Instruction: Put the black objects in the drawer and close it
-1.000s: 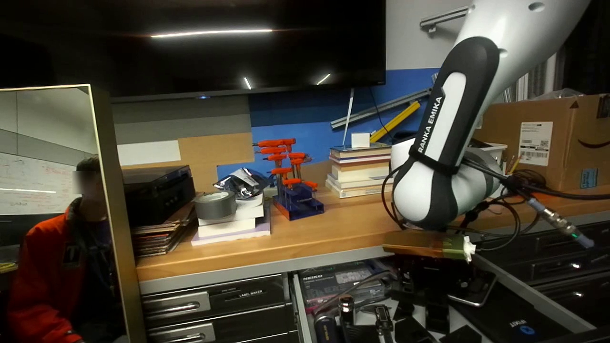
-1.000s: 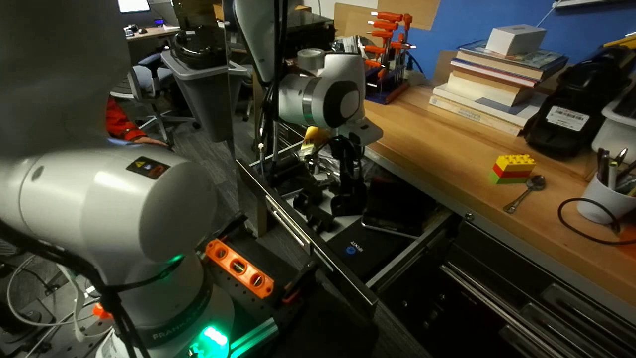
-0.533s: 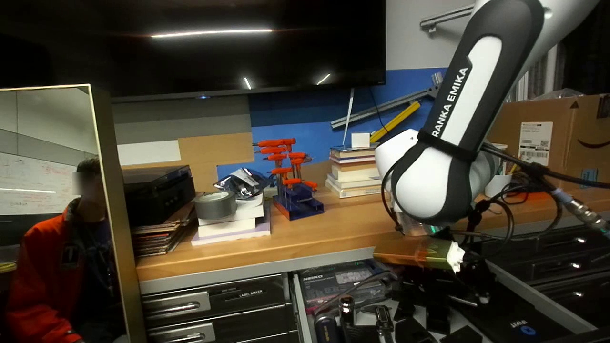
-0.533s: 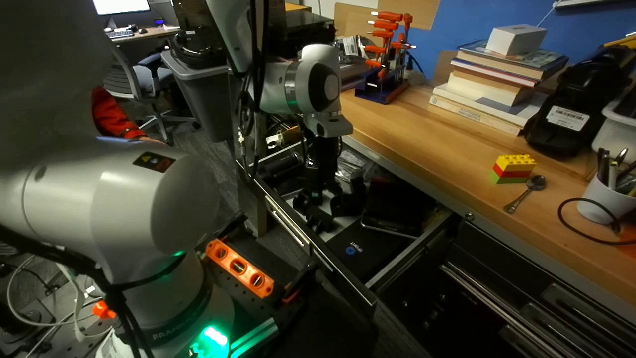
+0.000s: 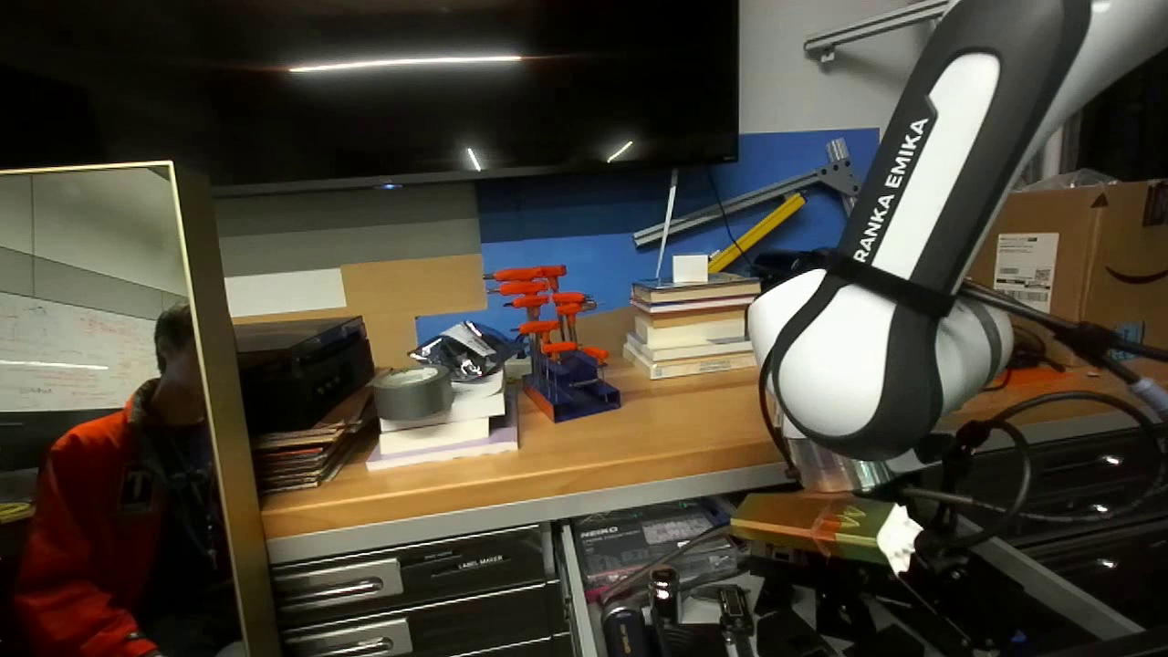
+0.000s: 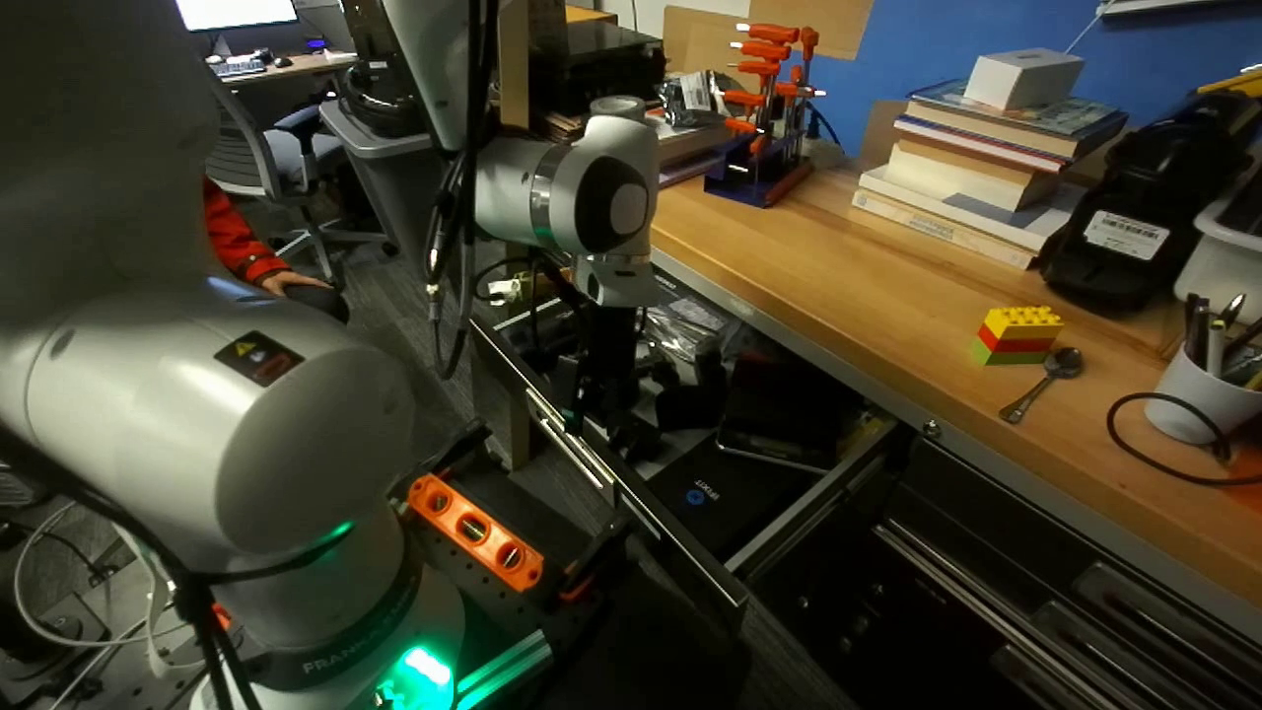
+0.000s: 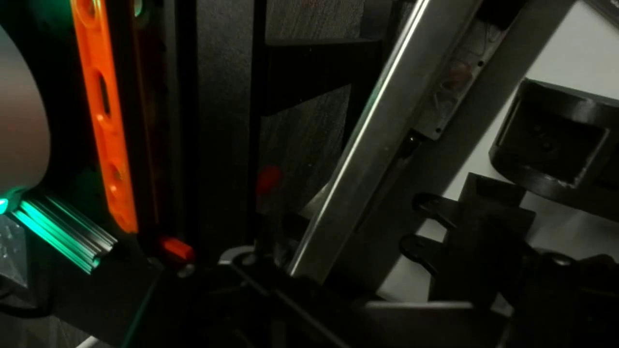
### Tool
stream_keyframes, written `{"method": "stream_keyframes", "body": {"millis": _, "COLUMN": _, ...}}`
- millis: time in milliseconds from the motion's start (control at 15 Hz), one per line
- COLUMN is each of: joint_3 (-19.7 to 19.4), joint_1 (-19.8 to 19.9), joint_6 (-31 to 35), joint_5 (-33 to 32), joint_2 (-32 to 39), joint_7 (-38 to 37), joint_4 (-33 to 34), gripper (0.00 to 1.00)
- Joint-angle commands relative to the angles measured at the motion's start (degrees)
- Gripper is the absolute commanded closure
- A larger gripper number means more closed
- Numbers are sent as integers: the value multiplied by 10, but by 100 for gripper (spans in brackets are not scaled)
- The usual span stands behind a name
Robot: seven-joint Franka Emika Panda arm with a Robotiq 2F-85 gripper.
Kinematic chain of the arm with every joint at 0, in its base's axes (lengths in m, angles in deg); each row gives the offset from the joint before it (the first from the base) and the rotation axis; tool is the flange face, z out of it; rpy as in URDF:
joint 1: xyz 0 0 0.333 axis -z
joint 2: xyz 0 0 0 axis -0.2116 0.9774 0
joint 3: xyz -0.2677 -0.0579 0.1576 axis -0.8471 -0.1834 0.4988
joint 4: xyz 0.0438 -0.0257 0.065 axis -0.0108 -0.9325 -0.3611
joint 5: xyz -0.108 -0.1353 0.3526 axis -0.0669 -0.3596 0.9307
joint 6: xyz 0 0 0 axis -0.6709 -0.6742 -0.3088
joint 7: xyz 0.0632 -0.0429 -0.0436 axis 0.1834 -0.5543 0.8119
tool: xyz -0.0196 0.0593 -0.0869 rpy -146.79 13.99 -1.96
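The drawer stands pulled open; its dark front [image 6: 690,542] and pale handle strip [image 6: 572,444] show in an exterior view. Its front rim [image 7: 362,130] runs diagonally through the wrist view. The black objects lie inside: a blocky piece with a square hollow [image 7: 551,140] and a bracket with two lugs [image 7: 483,232]. They also show in an exterior view as dark blocks [image 6: 690,402], partly behind the gripper. My gripper [image 6: 599,406] is low at the drawer front. In the wrist view the gripper [image 7: 404,261] is open, fingers wide apart on either side of the rim, nothing held between.
The drawer also holds a black case [image 6: 710,493], a tablet [image 6: 779,414] and a NEIKO box [image 5: 639,547]. The wooden bench top [image 6: 838,256] overhangs behind. An orange level [image 6: 473,528] lies on the robot's base in front of the drawer. A person [image 5: 119,511] shows in the mirror.
My gripper has moved from over the drawer's inside, away from the bench, to the drawer front. The black objects and the drawer stay where they were.
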Motion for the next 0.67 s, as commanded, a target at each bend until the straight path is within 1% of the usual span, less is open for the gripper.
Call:
{"method": "stream_keyframes", "body": {"millis": 0, "joint_3": 35, "joint_1": 43, "joint_6": 47, "joint_5": 59, "joint_2": -7, "joint_7": 38, "joint_4": -29, "gripper": 0}}
{"method": "stream_keyframes", "body": {"millis": 200, "joint_3": 53, "joint_1": 67, "joint_6": 112, "joint_5": 134, "joint_2": 9, "joint_7": 107, "joint_4": -42, "gripper": 0}}
{"method": "stream_keyframes", "body": {"millis": 267, "joint_3": 62, "joint_1": 76, "joint_6": 134, "joint_5": 173, "joint_2": 29, "joint_7": 144, "joint_4": -27, "gripper": 0}}
{"method": "stream_keyframes", "body": {"millis": 400, "joint_3": 82, "joint_1": 94, "joint_6": 179, "joint_5": 256, "joint_2": 41, "joint_7": 217, "joint_4": -30, "gripper": 0}}
{"method": "stream_keyframes", "body": {"millis": 600, "joint_3": 112, "joint_1": 118, "joint_6": 224, "joint_5": 371, "joint_2": 54, "joint_7": 321, "joint_4": -33, "gripper": 0}}
